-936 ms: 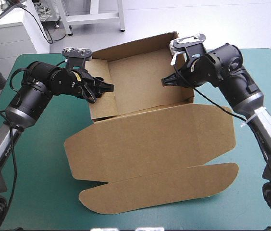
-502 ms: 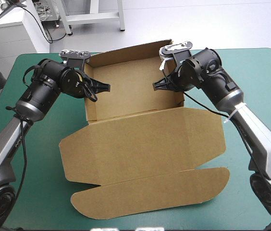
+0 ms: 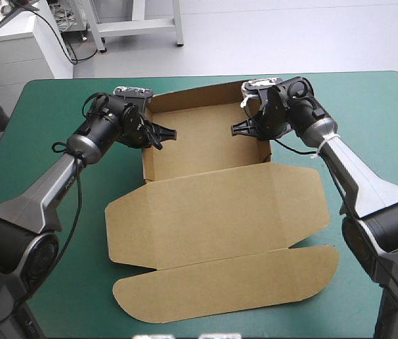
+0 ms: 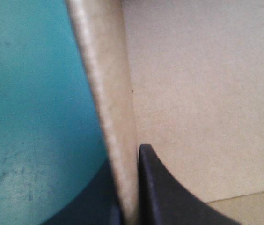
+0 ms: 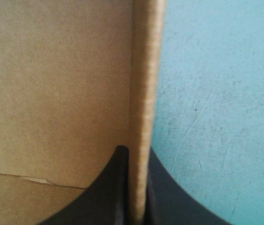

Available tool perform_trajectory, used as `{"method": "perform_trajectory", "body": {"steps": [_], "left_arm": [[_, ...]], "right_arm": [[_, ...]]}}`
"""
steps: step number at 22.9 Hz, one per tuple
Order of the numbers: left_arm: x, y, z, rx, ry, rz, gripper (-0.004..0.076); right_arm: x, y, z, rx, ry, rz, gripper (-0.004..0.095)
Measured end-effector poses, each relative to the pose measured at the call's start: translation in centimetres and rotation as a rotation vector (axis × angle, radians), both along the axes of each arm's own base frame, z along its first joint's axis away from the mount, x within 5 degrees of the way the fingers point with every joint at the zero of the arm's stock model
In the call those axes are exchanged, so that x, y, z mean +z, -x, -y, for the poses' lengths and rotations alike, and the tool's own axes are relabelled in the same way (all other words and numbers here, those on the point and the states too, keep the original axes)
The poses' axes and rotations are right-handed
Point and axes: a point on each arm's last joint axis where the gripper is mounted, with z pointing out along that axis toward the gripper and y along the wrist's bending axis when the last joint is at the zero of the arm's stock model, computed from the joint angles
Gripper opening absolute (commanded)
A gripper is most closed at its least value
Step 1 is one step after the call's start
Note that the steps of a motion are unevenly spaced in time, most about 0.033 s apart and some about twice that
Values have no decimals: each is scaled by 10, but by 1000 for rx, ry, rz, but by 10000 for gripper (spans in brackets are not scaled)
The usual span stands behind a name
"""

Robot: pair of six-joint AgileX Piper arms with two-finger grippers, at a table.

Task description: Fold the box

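The brown box sits toward the table's far edge, lid flat. The left gripper and right gripper each pinch a side wall. The board looks light and stiff, best held by wall edges.

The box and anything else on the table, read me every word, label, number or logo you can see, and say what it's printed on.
No readable text anywhere.
The box is plain brown board in all three views, tray and flat lid alike: no print, label or sticker shows.
The teal-green cover carries no marking.
The left pincer and the right pincer, each clamped on a side wall, show no legible lettering.
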Motion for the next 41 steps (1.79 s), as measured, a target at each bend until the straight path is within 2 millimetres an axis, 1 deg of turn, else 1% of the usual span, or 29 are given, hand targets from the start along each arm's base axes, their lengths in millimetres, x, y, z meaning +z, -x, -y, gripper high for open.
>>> {"method": "perform_trajectory", "body": {"steps": [2,3,4,5,6,7,9,11,12,14,15,16,17,19,22,27,31,32,33,39,41], "left_arm": [[-14,-9,-2,18,18,-29,-8],[-27,-19,-6,44,49,-47,-8],[-30,-23,-7,55,69,-50,-8],[-36,-30,-10,74,95,-53,-8],[-39,-32,-10,79,105,-56,-8],[-47,-37,-9,79,103,-57,-8],[-58,-44,-9,66,96,-63,-8],[-60,-45,-9,59,96,-70,8],[-60,-45,-9,52,92,-70,42],[-61,-45,-8,-7,64,-65,158],[-60,-45,-8,-44,49,-60,252],[-60,-45,-8,-78,35,-54,323],[-63,-45,-7,-96,30,-60,398],[-64,-45,-7,-117,22,-64,437],[-62,-44,-9,-127,12,-65,437],[-57,-42,-7,-131,12,-110,437],[-46,-43,-5,-136,22,-128,437],[-41,-43,-4,-137,23,-126,437],[-32,-44,-4,-140,24,-119,437],[-10,-40,-8,-147,-17,-150,437],[15,-42,-11,-143,-42,-89,437]], "right_arm": [[-12,-10,5,-6,-18,-21,-13],[-26,-19,9,-11,-33,-44,-13],[-32,-22,11,-14,-39,-56,-13],[-44,-29,14,-11,-46,-76,-13],[-48,-32,15,-11,-51,-77,-13],[-55,-38,15,-13,-64,-70,-13],[-61,-43,14,-5,-63,-65,-13],[-62,-44,14,-2,-59,-69,-11],[-62,-44,14,7,-55,-69,2],[-60,-44,14,29,-44,-67,127],[-59,-45,14,38,-39,-68,236],[-59,-47,13,46,-38,-66,328],[-59,-50,12,50,-44,-55,397],[-59,-55,9,52,-54,-40,440],[-51,-58,8,52,-56,-16,447],[-36,-57,11,53,-24,-12,448],[-30,-54,13,67,0,-32,506],[-29,-54,13,70,3,-33,533],[-26,-54,13,76,9,-30,538],[-10,-51,14,95,22,-29,540],[13,-50,14,101,-2,38,540]]}}
